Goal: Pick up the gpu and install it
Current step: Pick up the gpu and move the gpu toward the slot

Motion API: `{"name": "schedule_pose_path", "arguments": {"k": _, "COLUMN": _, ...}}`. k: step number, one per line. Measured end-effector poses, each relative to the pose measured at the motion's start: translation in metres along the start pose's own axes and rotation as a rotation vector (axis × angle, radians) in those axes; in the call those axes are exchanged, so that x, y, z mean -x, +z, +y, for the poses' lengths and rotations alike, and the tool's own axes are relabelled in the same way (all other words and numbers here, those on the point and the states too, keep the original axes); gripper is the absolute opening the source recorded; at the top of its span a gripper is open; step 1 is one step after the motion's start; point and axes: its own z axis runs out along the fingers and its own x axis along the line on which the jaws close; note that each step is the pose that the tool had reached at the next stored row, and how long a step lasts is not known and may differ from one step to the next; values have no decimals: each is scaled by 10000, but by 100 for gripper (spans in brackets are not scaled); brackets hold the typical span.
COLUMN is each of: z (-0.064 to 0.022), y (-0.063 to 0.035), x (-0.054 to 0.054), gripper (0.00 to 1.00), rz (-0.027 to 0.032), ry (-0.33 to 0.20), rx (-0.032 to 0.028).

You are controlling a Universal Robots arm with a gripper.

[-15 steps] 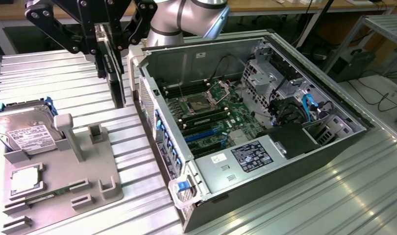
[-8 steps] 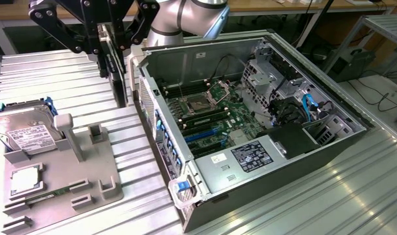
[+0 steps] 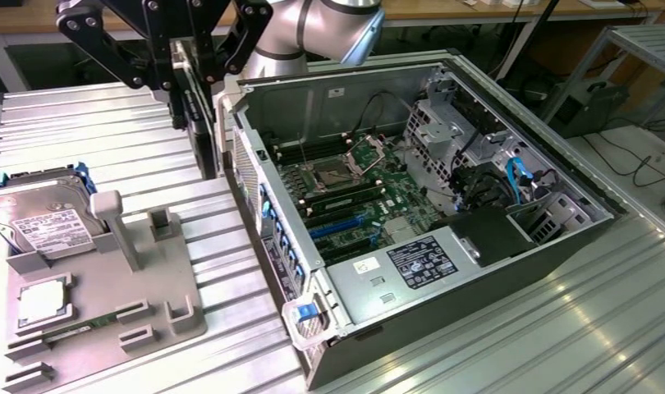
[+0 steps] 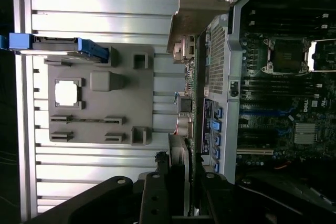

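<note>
Upper left of the exterior view: gripper (image 3: 190, 82) has the gpu (image 3: 201, 135) pinched betw its black fingers, jaws closed partway onto the card's top edge. Card hangs upright, edge-on to the camera, clear of the table (image 3: 552, 328). It's just outside the open PC case (image 3: 529, 271), beside the case's wall on the exterior view's left, not yet in a slot.

Wrist view: gripper (image 4: 181, 192) is clamped on the gpu (image 4: 188, 103), w/ the card's silver bracket (image 4: 197, 11) at the far end and the case's perforated rear panel right next to it.

Inside the case the motherboard (image 3: 355, 189) lies exposed, center frame.

Lower left of the exterior view: grey parts holder (image 3: 146, 287) flat on the table, hard drive (image 3: 43, 217) leaning in its back slot, a cpu (image 3: 43, 300) sitting in a square pocket below that. Holder is well apart from the gripper.
</note>
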Motion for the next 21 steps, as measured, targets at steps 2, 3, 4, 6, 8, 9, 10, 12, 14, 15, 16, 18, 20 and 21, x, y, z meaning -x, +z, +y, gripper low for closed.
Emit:
{"name": "schedule_pose_path", "arguments": {"k": 2, "z": -1, "y": 0, "x": 16, "gripper": 28, "rz": 1, "ry": 0, "rx": 0}}
{"name": "schedule_pose_path", "arguments": {"k": 3, "z": -1, "y": 0, "x": 21, "gripper": 28, "rz": 1, "ry": 0, "rx": 0}}
{"name": "schedule_pose_path", "arguments": {"k": 4, "z": -1, "y": 0, "x": 28, "gripper": 28, "rz": 1, "ry": 0, "rx": -1}}
{"name": "schedule_pose_path", "arguments": {"k": 6, "z": -1, "y": 1, "x": 40, "gripper": 28, "rz": 0, "ry": 0, "rx": 0}}
{"name": "schedule_pose_path", "arguments": {"k": 8, "z": -2, "y": 1, "x": 53, "gripper": 28, "rz": 1, "ry": 0, "rx": 0}}
{"name": "schedule_pose_path", "arguments": {"k": 9, "z": -2, "y": 1, "x": 60, "gripper": 28, "rz": 1, "ry": 0, "rx": 0}}
{"name": "schedule_pose_path", "arguments": {"k": 10, "z": -2, "y": 1, "x": 67, "gripper": 28, "rz": 1, "ry": 0, "rx": 0}}
{"name": "schedule_pose_path", "arguments": {"k": 12, "z": -3, "y": 1, "x": 86, "gripper": 28, "rz": 1, "ry": 0, "rx": -1}}
{"name": "schedule_pose_path", "arguments": {"k": 14, "z": -3, "y": 2, "x": 103, "gripper": 28, "rz": 1, "ry": 0, "rx": 0}}
{"name": "schedule_pose_path", "arguments": {"k": 15, "z": -4, "y": 3, "x": 115, "gripper": 28, "rz": 0, "ry": 0, "rx": 0}}
{"name": "schedule_pose_path", "arguments": {"k": 16, "z": -4, "y": 3, "x": 124, "gripper": 28, "rz": 0, "ry": 0, "rx": 0}}
{"name": "schedule_pose_path", "arguments": {"k": 18, "z": -4, "y": 3, "x": 140, "gripper": 28, "rz": 1, "ry": 0, "rx": 0}}
{"name": "schedule_pose_path", "arguments": {"k": 20, "z": -5, "y": 3, "x": 155, "gripper": 28, "rz": 1, "ry": 0, "rx": 0}}
{"name": "schedule_pose_path", "arguments": {"k": 21, "z": -5, "y": 3, "x": 164, "gripper": 28, "rz": 1, "ry": 1, "rx": 0}}
